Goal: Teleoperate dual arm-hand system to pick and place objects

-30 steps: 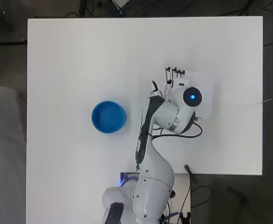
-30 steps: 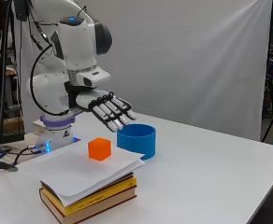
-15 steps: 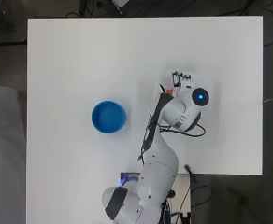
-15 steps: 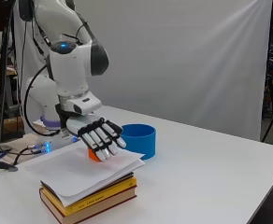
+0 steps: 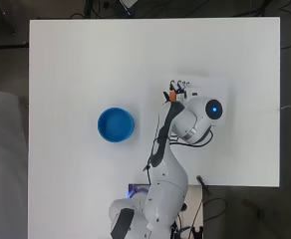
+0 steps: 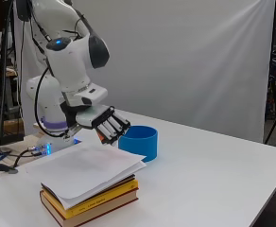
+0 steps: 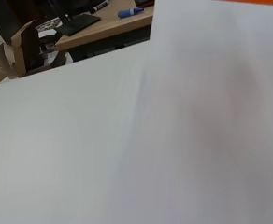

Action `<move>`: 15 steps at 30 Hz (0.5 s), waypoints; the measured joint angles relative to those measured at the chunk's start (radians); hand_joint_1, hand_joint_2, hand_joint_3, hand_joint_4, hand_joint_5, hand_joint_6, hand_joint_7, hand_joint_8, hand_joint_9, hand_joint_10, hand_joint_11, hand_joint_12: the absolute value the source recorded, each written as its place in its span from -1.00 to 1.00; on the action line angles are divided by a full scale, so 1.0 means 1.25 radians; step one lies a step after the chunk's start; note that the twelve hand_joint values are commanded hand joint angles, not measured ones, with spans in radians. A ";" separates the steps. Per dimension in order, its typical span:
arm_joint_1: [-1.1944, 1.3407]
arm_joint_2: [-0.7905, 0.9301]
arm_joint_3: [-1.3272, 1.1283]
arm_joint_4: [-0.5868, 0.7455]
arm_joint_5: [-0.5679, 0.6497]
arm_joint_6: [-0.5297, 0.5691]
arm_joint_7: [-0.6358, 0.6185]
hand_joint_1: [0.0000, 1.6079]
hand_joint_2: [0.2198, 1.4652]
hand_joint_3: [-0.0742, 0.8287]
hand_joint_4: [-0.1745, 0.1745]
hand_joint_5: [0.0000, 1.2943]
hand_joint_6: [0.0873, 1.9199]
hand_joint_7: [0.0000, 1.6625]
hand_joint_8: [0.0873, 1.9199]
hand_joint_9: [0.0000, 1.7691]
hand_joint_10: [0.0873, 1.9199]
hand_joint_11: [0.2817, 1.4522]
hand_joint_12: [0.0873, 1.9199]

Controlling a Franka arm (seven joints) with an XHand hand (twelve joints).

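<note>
Your hand point(image 6: 106, 124) is raised above the far edge of the paper point(image 6: 88, 168) on top of the book stack point(image 6: 93, 201). Its fingers point(image 6: 115, 126) are curled downward and close together around the orange cube point(image 5: 173, 96). In the side view only a sliver of orange shows, under the fingers, above the paper's far edge. From overhead the cube sits between the thumb and the fingers, near the paper's left edge. The fingers hold the cube; they wrap it closely on both sides.

The cube is lifted clear of the white paper, held in the hand. The wrist view looks along the paper, and a thin strip of orange point(image 7: 241, 1) shows at the picture's edge.

The blue bowl point(image 5: 115, 124) stands upright on the white surface point(image 5: 75, 64), well apart from the stack, toward the left side in the overhead view. In the side view the bowl point(image 6: 138, 142) is just behind the fingers, beyond the stack.

The stack holds 2 books, a yellow one over a dark one, with loose sheets lying on top and overhanging the covers.
</note>
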 joint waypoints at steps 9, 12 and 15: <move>0.004 -0.133 0.096 0.033 -0.024 -0.034 -0.010 0.08 0.69 -0.84 1.00 0.07 0.45 0.25 0.82 0.50 0.88 0.04 0.78; 0.006 -0.201 0.154 0.019 -0.052 -0.051 0.029 0.09 0.68 -0.84 1.00 0.07 0.45 0.26 0.79 0.51 0.84 0.06 0.78; 0.010 -0.274 0.230 -0.004 -0.110 -0.053 0.084 0.08 0.69 -0.83 1.00 0.07 0.46 0.26 0.84 0.52 0.85 0.11 0.80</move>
